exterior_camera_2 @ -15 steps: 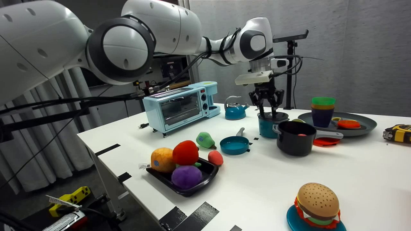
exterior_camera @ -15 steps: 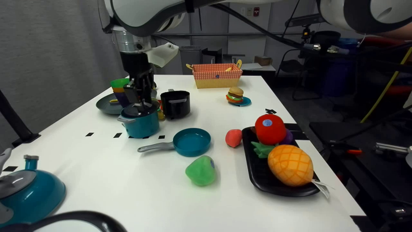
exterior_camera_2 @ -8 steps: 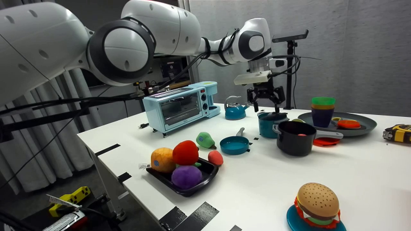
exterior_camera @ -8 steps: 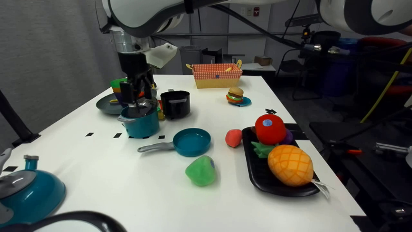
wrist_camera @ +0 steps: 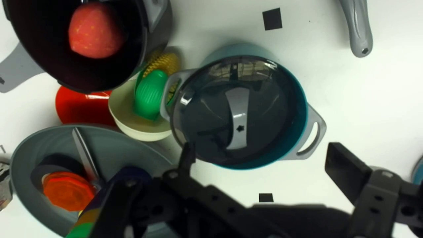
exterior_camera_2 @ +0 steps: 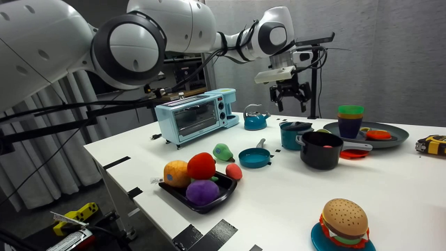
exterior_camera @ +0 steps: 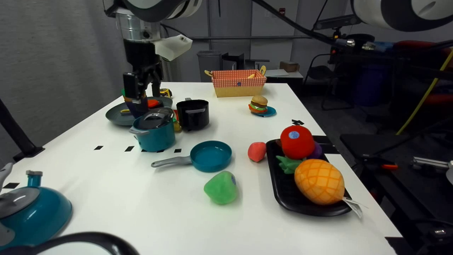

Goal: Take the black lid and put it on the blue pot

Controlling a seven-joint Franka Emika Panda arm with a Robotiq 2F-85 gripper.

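Black fingers [wrist_camera: 347, 173] frame the lower left and lower right of the wrist view, wide apart: the claw [wrist_camera: 261, 150] has just let go and risen, leaving the black lid [wrist_camera: 223, 110] on its own. The lid lies mid-frame atop the blue pot [wrist_camera: 294, 137], tilted, its left edge overhanging the rim. That makes it delivered but, I judge, not seated; a small push toward the frame's right looks needed. Its grey grip [wrist_camera: 238, 122] sets the long axis near upright in the frame, star-marked end toward the bottom, roughly across the line of the side handles [wrist_camera: 313, 115]. Beneath, the pot bares its inner wall at right and lower right. Farthest below spreads the white counter [wrist_camera: 363, 99]
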